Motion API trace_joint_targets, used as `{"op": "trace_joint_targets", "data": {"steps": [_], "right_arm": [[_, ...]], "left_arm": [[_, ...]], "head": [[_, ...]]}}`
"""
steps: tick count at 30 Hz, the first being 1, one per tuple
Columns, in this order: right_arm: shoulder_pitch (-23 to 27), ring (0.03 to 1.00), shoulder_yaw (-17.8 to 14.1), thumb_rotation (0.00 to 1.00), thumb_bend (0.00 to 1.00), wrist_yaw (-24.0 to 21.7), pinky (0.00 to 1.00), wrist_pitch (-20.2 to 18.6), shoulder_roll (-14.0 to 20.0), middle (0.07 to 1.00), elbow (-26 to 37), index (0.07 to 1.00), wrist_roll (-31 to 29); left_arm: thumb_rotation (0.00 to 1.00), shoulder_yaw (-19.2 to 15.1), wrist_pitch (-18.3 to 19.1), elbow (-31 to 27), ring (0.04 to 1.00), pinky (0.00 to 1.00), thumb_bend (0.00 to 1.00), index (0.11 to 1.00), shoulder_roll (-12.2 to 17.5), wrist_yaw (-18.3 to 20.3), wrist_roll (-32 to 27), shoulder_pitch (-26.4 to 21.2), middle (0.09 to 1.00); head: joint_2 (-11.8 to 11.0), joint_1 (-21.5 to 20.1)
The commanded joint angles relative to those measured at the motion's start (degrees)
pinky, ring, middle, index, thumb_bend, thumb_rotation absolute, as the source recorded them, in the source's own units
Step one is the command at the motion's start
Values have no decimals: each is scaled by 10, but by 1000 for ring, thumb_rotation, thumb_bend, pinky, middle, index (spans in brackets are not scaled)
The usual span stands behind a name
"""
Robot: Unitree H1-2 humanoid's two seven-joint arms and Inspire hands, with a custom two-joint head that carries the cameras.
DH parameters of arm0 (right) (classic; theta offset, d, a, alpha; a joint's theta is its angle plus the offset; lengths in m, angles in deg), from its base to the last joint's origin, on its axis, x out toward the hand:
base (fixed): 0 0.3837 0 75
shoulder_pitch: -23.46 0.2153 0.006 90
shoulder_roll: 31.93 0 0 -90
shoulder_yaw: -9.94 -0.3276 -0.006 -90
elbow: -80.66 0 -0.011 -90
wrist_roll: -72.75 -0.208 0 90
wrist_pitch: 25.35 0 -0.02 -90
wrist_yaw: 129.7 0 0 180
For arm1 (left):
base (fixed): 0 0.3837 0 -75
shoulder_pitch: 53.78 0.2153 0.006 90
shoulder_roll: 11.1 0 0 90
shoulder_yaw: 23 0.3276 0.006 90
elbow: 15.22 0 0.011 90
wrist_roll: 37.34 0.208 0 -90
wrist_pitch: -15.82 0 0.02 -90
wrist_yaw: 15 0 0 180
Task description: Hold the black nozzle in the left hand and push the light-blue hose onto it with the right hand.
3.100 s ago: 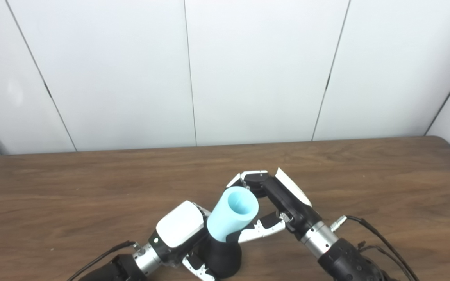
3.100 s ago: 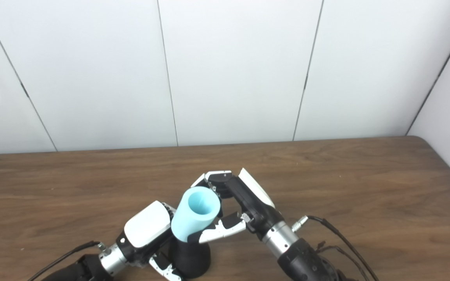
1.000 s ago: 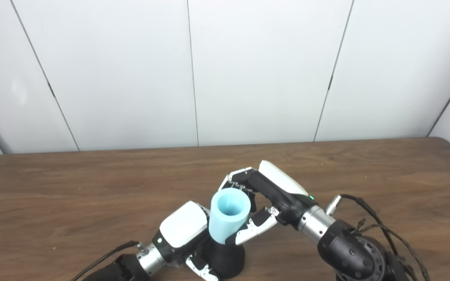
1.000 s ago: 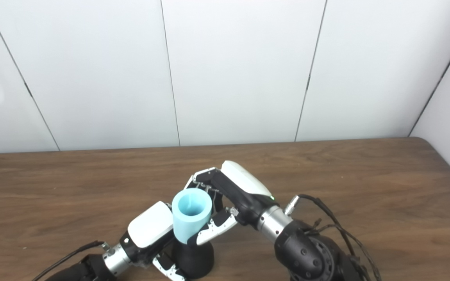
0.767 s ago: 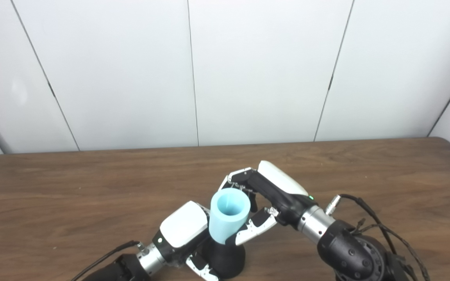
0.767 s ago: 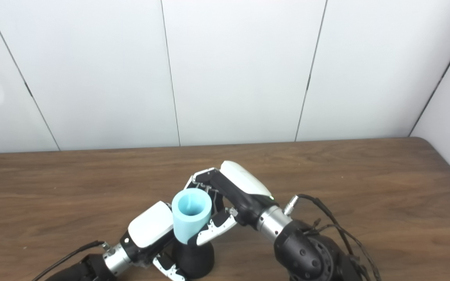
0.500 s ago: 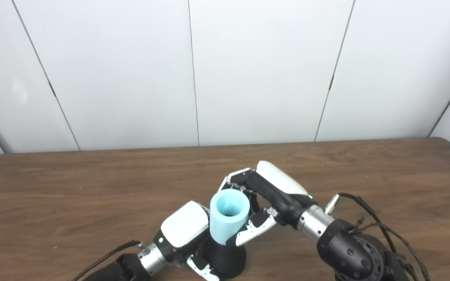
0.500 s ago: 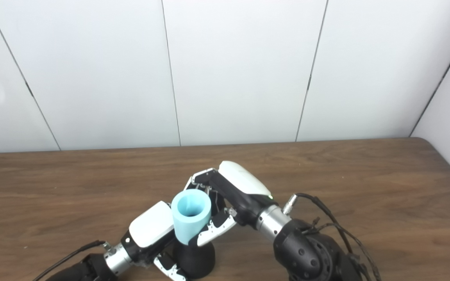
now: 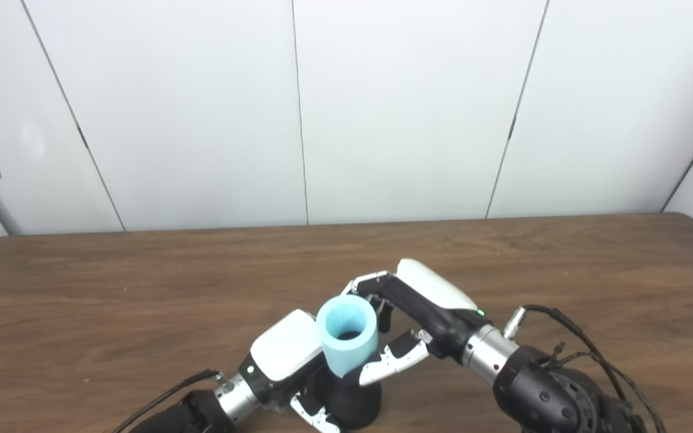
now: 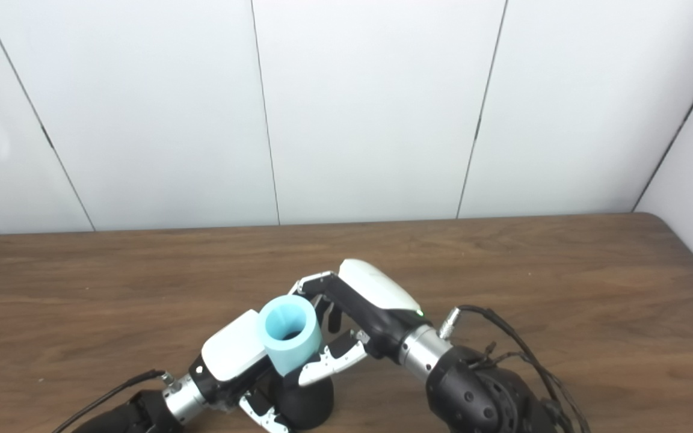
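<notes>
The light-blue hose point(image 9: 346, 334) is a short wide tube standing nearly upright on top of the black nozzle point(image 9: 355, 402), whose flared base shows near the bottom edge. My left hand point(image 9: 283, 361) is shut on the black nozzle from the left, its fingers curling under the base. From the right, my right hand point(image 9: 409, 313) is shut on the light-blue hose point(image 10: 287, 340), fingers behind the tube and thumb in front. The nozzle's upper part is hidden inside the hose.
A brown wooden table point(image 9: 112, 288) spreads all around, with white wall panels point(image 9: 298, 108) behind it. Cables point(image 9: 569, 349) trail from my right wrist near the lower right.
The hose has turned more upright and shifted slightly left and down onto the nozzle. My right hand followed it down. The left hand keeps its hold.
</notes>
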Motion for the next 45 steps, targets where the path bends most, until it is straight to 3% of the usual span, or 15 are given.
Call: {"op": "trace_joint_targets", "data": {"steps": [1,4,8,11,14,15,19,22,24,25,27,30,33,40,45], "right_arm": [[14,706,-12,371,1000,-3,571,-3,0,762,20,762,-4],[14,705,-15,400,1000,-6,572,-2,-1,776,22,783,-2],[13,630,-18,406,1000,-11,492,-2,-3,780,23,795,-2],[13,604,-21,395,1000,-19,460,-3,-4,787,24,797,-1],[12,627,-29,382,1000,-30,472,-2,-5,803,25,807,-3],[13,642,-31,380,1000,-34,485,-3,-5,806,25,808,-2],[12,656,-40,382,1000,-57,491,-2,3,822,28,821,7],[8,701,-60,407,1000,-83,538,-3,10,848,33,847,5],[4,633,-77,409,1000,-95,444,-3,11,883,39,883,-4],[2,705,-84,405,1000,-94,505,-3,15,906,45,898,-12],[-4,888,-92,507,1000,-81,757,6,26,951,57,931,-23],[-20,975,-102,756,1000,-43,956,33,33,994,83,973,-15],[-30,992,-100,899,991,-3,982,68,34,1000,99,992,12],[-40,1000,-84,992,977,40,1000,148,39,1000,116,1000,53],[-39,1000,-76,1000,971,42,1000,210,50,1000,123,1000,71]], "left_arm": [[0,47,-4,38,230,179,523,486,-38,18,6,67,465],[0,47,-4,39,223,172,524,483,-39,17,8,66,472],[0,49,-4,42,222,172,525,483,-39,13,6,66,473],[0,49,-4,41,256,200,516,513,-38,20,6,65,407],[0,48,-4,39,238,187,522,492,-38,24,7,66,452],[0,46,-4,37,251,196,519,503,-37,27,10,66,426],[0,45,-4,35,409,327,522,492,-37,22,16,67,476],[0,45,-4,37,401,324,522,494,-37,12,18,67,475],[0,47,-4,39,400,323,523,492,-37,8,18,67,477],[0,46,-4,38,399,322,523,492,-37,9,20,67,477],[0,46,-4,38,410,333,523,487,-36,11,20,66,483],[0,46,-4,39,406,331,523,486,-37,15,14,67,483],[0,45,-4,40,400,324,522,491,-37,17,14,66,479],[0,44,-4,46,406,328,523,489,-40,13,24,65,480],[0,46,-4,51,380,304,521,504,-42,10,22,63,461]], "head": [[1,-1],[1,-1],[1,-1],[1,-1],[1,-1],[1,-1],[1,-1],[0,-2],[-1,-2],[-1,-2],[-1,-4],[-1,-4],[-3,-5],[-5,-4],[-5,-5]]}}
